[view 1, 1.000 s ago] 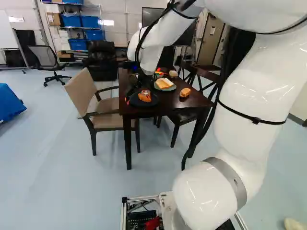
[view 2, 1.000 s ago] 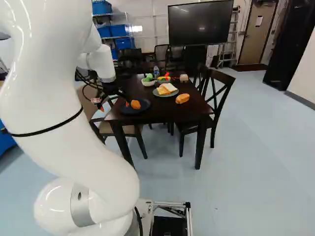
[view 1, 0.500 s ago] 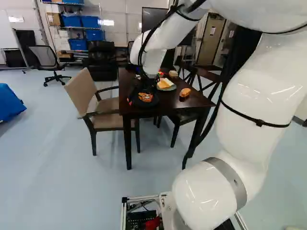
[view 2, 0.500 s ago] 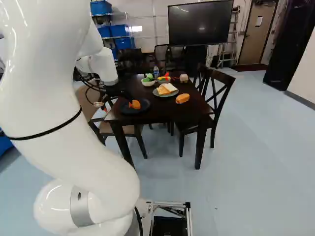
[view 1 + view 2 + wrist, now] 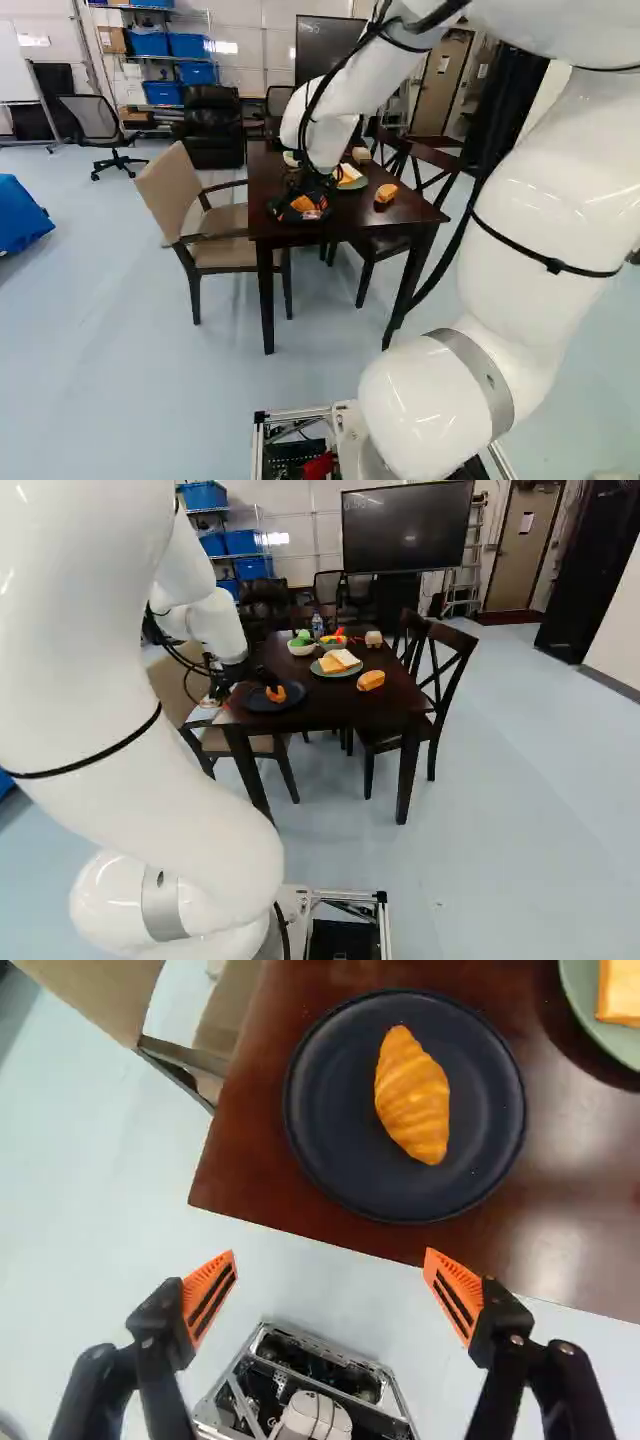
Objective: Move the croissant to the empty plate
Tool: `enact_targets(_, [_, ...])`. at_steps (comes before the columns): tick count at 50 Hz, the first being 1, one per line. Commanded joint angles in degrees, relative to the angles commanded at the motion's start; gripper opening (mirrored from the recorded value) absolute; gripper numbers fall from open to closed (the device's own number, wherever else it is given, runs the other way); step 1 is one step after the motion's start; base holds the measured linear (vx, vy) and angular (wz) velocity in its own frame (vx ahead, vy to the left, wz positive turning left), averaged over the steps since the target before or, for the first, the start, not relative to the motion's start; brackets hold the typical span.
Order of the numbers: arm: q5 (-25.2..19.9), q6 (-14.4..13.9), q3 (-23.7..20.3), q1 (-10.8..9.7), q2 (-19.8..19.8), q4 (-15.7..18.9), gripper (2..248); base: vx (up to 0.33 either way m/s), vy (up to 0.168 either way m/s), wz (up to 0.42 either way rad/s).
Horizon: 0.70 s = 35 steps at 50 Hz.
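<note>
Croissant (image 5: pixel 412 1095) and dark plate (image 5: pixel 330 1150) show in full in the wrist view, the one lying on the other at one o'clock from my gripper (image 5: pixel 300 208), whose fingers stand wide apart. In the left base view I partly hide both. Only an edge of the green plate (image 5: pixel 580 1005), at two o'clock from the dark one, reaches my wrist view; the right base view adds the roll (image 5: pixel 371 681) at three and the white bowl (image 5: pixel 302 651) at one.
</note>
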<state>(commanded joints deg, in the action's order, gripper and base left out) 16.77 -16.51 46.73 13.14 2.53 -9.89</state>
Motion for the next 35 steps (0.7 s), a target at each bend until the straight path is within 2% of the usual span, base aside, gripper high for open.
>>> enact_targets(18, [-9.8,2.42,-6.12,-1.93,-2.72,1.45,247,0.0,0.0,0.0])
enact_targets(35, [-20.95,5.18,-13.1,-4.12,-5.82,3.1,247,0.0,0.0,0.0])
